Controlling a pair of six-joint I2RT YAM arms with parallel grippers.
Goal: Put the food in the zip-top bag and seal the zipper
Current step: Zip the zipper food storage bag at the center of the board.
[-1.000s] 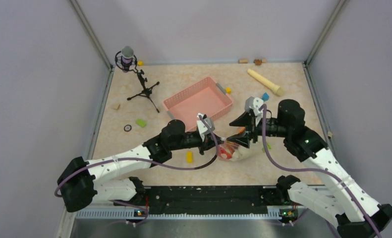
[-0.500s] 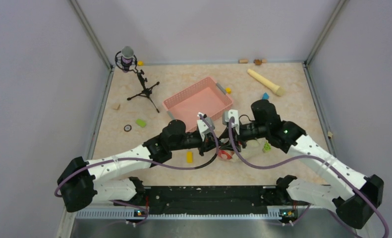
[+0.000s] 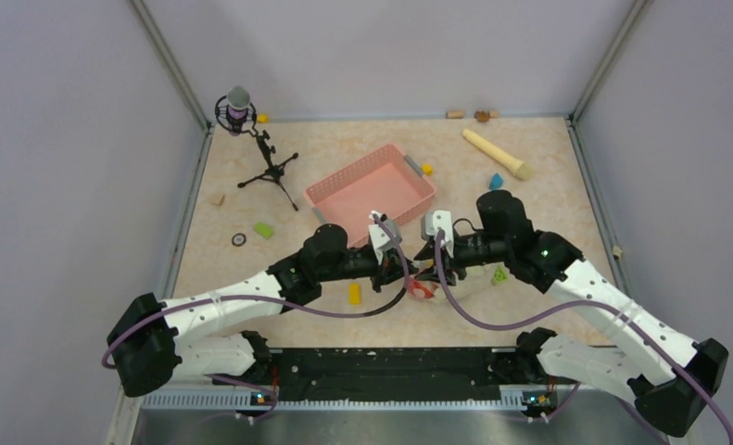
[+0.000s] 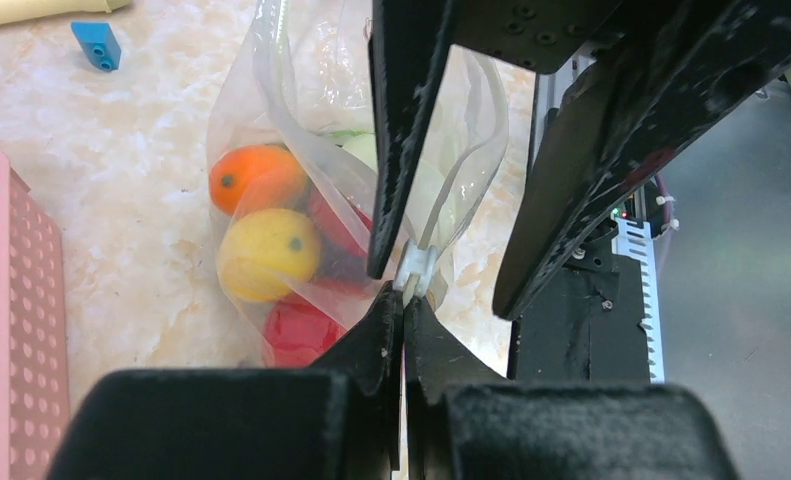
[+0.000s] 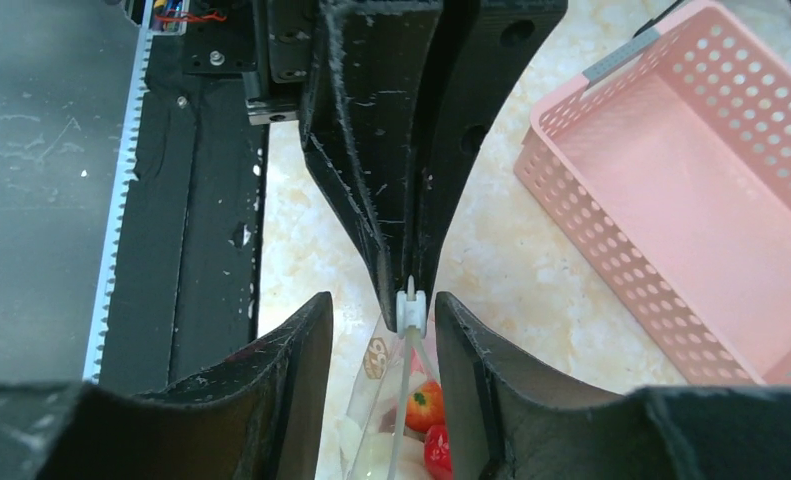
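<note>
One bag (image 4: 321, 100) lies on the desk (image 3: 557, 195), at the middle close to the near edge, with the food (image 4: 266, 250) already inside. The left fingers (image 4: 399, 335) are closed on the white end of the zipper (image 5: 409, 310). The right fingers (image 3: 429, 269) stand open astride the same strip, just beside that pinch. The zipper seems to run away toward the right edge, so the right fingers should probably squeeze and slide that way. The plastic is thin, clear and crinkly; the food is round and smooth.

We record white shells and black joints on the left arm (image 3: 216, 311) and right arm (image 3: 612, 306). Each trails purple cables (image 3: 344, 314); black jaws show scuffs.
</note>
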